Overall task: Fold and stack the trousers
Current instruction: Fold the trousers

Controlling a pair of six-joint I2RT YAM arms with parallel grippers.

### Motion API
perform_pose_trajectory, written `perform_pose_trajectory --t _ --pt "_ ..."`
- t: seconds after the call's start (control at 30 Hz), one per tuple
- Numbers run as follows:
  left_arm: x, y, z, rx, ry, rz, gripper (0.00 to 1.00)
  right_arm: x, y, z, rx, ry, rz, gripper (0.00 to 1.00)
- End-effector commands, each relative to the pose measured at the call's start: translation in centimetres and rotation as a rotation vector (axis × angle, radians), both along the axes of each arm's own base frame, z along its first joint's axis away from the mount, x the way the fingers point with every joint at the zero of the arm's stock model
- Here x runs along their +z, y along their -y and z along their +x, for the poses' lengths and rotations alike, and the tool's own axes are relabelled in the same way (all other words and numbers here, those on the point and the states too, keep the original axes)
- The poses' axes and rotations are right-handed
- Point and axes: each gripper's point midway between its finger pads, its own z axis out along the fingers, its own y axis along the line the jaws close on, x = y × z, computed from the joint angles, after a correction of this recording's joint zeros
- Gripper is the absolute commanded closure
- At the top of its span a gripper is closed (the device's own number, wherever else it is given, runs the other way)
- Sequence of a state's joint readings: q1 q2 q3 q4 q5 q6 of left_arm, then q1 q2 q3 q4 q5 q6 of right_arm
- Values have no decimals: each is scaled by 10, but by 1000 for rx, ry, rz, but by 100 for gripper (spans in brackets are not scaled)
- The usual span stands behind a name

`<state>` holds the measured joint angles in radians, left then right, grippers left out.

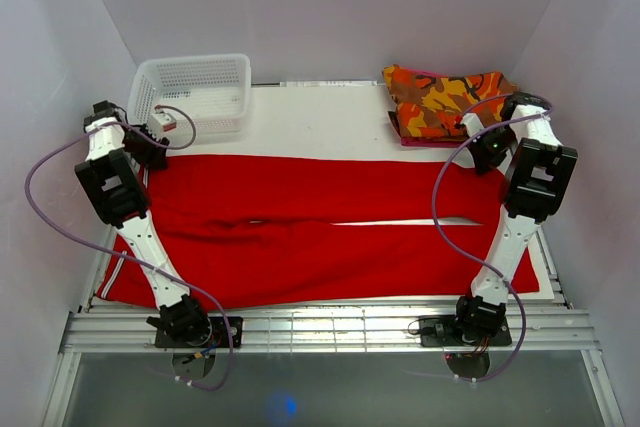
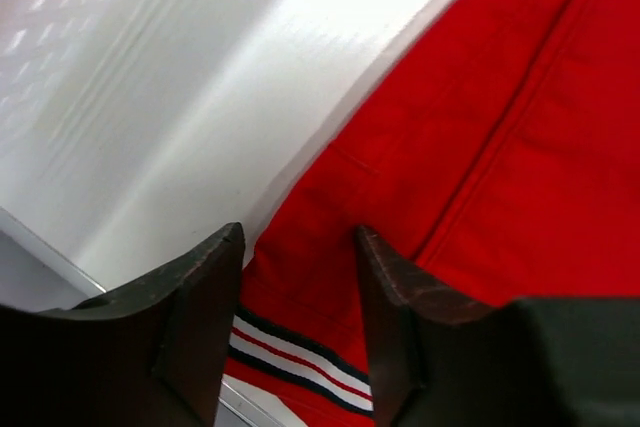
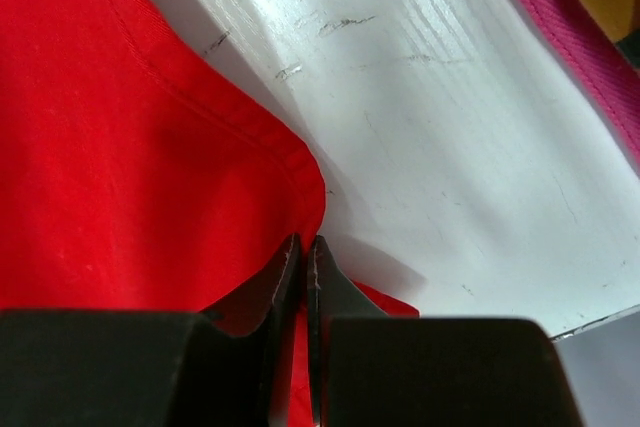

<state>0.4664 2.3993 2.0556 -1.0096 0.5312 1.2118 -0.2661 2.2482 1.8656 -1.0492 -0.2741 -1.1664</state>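
Trousers (image 1: pixel 320 237) lie spread flat under both pincers, and the first fold looks about to begin. Your right pincer (image 3: pixel 303 244) is clamped on their hem. Your left pincer (image 2: pixel 298 237) stands apart astride their edge, so close it next.

A white mesh basket (image 1: pixel 195 92) is seen standing upright at the far left of the white bench (image 1: pixel 320 117). At the far right a camouflage garment (image 1: pixel 440 97) in orange, red and yellow is laid folded on the bench, well apart from the basket. A magenta cloth edge (image 3: pixel 560 27) is shown beneath it.
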Motion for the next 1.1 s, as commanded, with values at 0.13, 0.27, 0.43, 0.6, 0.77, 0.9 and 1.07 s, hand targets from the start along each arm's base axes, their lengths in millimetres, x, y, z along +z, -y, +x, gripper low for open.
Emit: perform_pose_trajectory --t 0.13,0.27,0.43,0.6,0.77,0.9,1.07 --pt "-13 14 -26 -144 -48 6 63 37 -1 -3 58 50 -33 92" --pt "15 17 -18 -77 13 -33 75 53 3 5 55 105 -48 92" --pt "53 12 -5 -11 195 -12 100 83 9 17 35 204 -60 92" --pt "99 1 13 53 380 27 100 110 23 25 11 306 -73 92" --pt "135 -7 16 87 487 42 100 132 30 20 5 357 -66 92" --pt "162 -7 2 95 551 32 100 148 35 0 5 391 -60 92" --pt "193 -7 -43 112 582 -22 100 175 40 -50 85 464 -114 92"
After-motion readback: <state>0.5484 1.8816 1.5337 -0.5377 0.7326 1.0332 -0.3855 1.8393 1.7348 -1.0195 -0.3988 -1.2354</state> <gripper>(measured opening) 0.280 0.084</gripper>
